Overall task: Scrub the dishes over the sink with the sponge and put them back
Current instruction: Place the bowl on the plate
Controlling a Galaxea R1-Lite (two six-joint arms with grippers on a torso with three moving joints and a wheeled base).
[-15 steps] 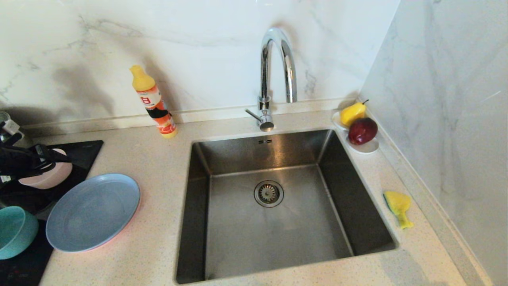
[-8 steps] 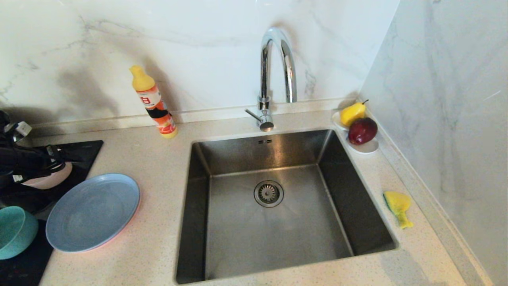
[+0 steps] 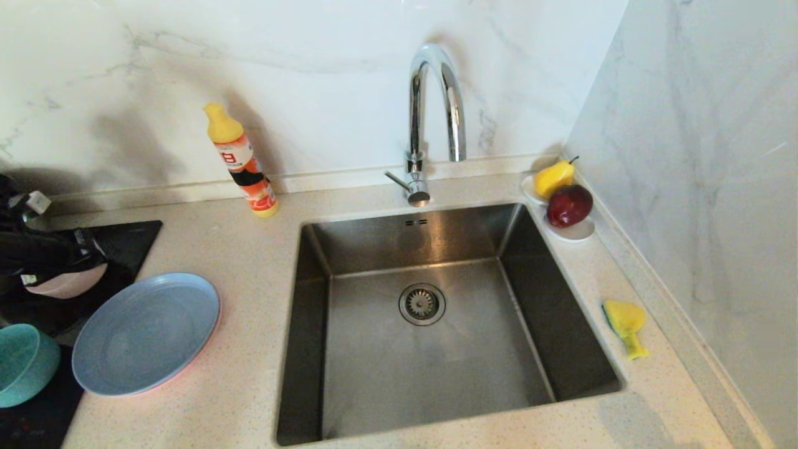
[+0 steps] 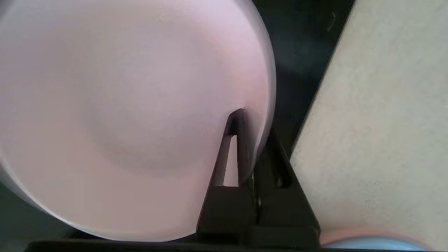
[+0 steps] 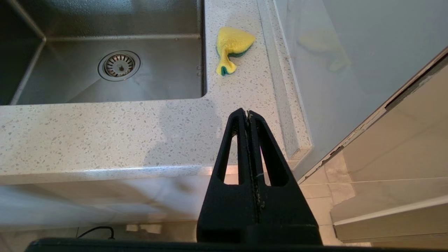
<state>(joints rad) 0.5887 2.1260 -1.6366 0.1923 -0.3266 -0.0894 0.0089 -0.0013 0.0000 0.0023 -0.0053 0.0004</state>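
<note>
one pale pink bowl [image 4: 133, 115] | matte, round | rim in left gripper [image 4: 250, 119]

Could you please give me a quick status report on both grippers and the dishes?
Left gripper shut on pale pink bowl rim, over black cooktop. Right gripper shut, empty, parked off counter. Yellow sponge untouched beside steel sink.

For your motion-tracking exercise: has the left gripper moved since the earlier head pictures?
Barely. The left gripper has stayed in about the same place, over the fixed cooktop, and its jaws have closed on the pink bowl's rim.
</note>
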